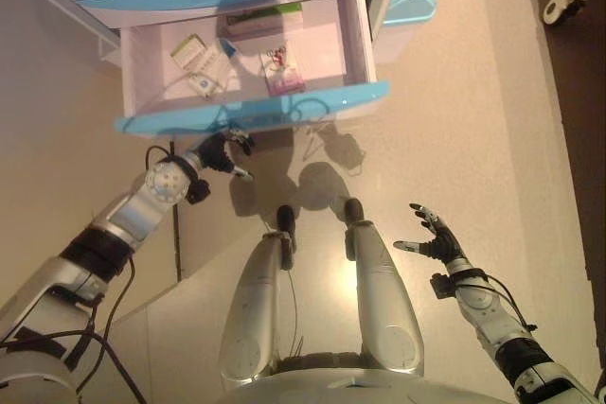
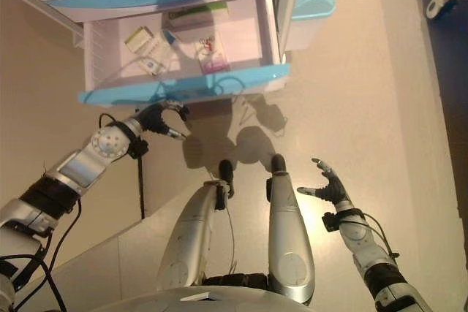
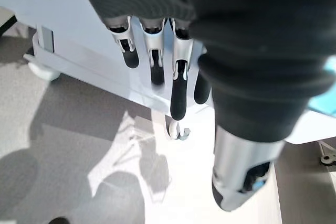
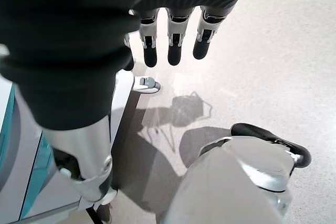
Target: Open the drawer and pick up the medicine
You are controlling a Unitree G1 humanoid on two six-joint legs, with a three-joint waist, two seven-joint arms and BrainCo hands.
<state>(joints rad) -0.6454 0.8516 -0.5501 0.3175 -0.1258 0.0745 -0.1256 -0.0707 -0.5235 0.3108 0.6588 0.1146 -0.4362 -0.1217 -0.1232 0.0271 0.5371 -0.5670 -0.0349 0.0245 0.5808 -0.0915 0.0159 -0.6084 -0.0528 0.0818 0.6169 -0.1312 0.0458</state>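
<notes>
Two hands empty, fingers loose: I see my left hand [image 1: 220, 152] just below the open drawer [image 1: 251, 120], packets [image 1: 282, 73] inside; right hand [image 1: 437, 238] well clear

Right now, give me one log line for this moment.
drawer: open | medicine boxes: inside, untouched | left hand: open, below drawer front | right hand: open, idle, away from drawer

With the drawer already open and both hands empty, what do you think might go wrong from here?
The left hand hangs open below the blue drawer front; raising it straight up could knock the front or push the drawer shut. Several small packets and boxes lie close together inside, so the fingers may nudge or grab the wrong one. The right hand hangs open, far off.
</notes>
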